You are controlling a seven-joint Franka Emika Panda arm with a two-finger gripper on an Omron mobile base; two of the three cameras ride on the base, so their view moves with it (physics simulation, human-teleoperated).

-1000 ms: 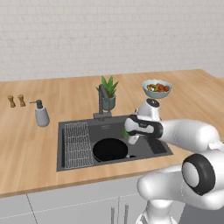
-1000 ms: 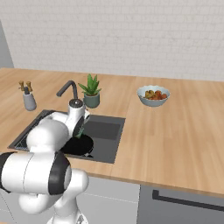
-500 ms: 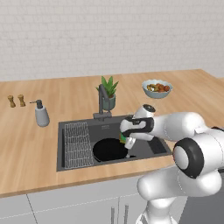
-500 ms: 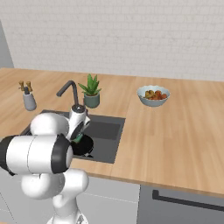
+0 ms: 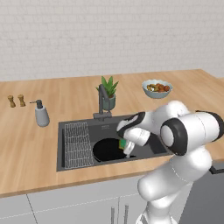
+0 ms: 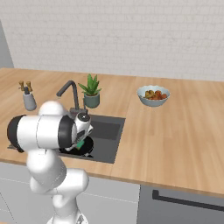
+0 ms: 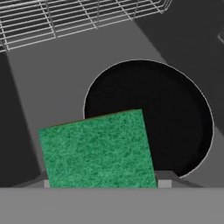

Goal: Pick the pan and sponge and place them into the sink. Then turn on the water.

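Right now the risk is mostly about where the sponge (image 7: 98, 148) lands. It hangs low in the sink (image 5: 148, 146), over the near edge of the pan (image 7: 175, 118), which already lies on the basin floor right of the wire rack (image 5: 78, 144). Let go from here and it prob drops partly onto the pan rim and partly onto the floor, so it may tip or slide off; still inside the sink, so no real harm, just untidy. A bigger worry, imo, is the lift-out: the arm is folded tight over the front of the sink, and a careless swing up toward the faucet (image 5: 102, 98) could clip the spout or the plant (image 5: 108, 92) just behind it. The faucet lever is small and hard to make out from these views, so the approach for the water needs care; a push at the wrong angle would just slip off.

Tool (image 5: 127, 148): jaws fairly wide, clamped on the sponge across its sides, green face toward the hand cam, yellow layer just showing at the top edge. Fingertips themselves are hidden behind the sponge, so can't tell how deep the grip sits. Tool touches nothing else; sponge looks clear of pan and basin walls, though the gap is hard to judge.
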